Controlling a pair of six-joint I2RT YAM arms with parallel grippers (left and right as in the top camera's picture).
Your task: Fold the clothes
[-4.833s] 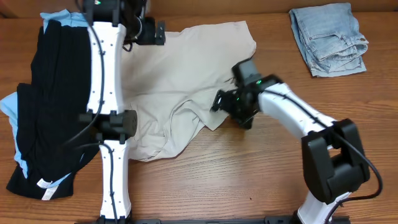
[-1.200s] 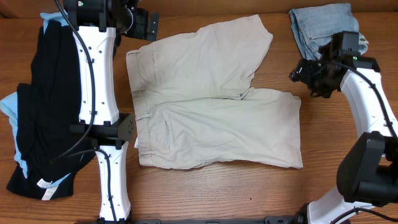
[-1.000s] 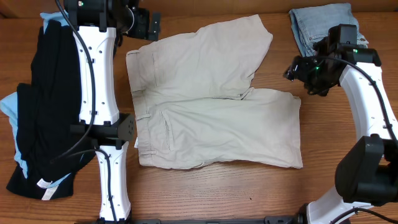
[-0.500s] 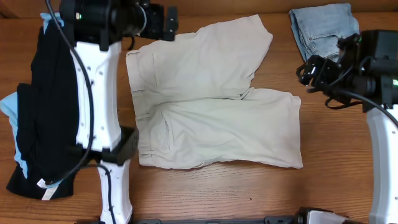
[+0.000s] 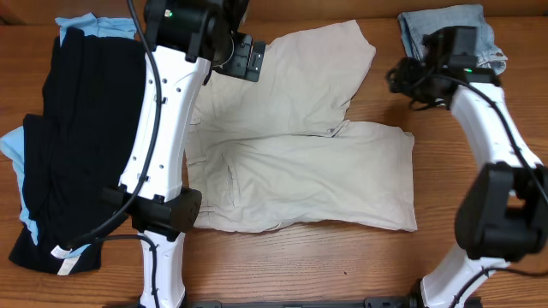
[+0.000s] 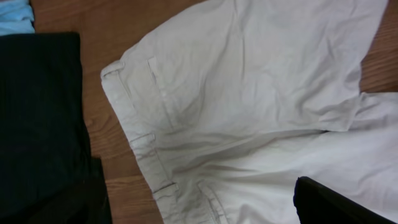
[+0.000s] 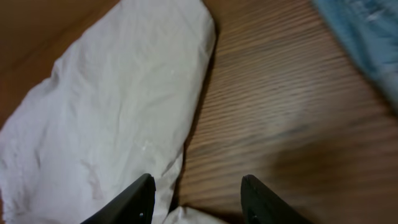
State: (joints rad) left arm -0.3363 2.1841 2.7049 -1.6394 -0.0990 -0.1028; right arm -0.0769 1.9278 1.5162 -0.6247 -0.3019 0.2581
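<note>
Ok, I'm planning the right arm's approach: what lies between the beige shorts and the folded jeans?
Only bare wooden table, plain in the right wrist view between shorts and jeans. Overhead, the right gripper hangs over that strip.

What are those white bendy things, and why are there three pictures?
They are two robot arms, each ending in a claw. The big picture looks down from above the table. The other two come from small cameras on the wrists. Beige shorts lie spread flat in the middle; the robot should fold them. A black garment lies at the left, blue jeans in the far right corner. The right claw is open and empty, near the edge of a shorts leg. The left claw hangs over the shorts; it is open.
</note>
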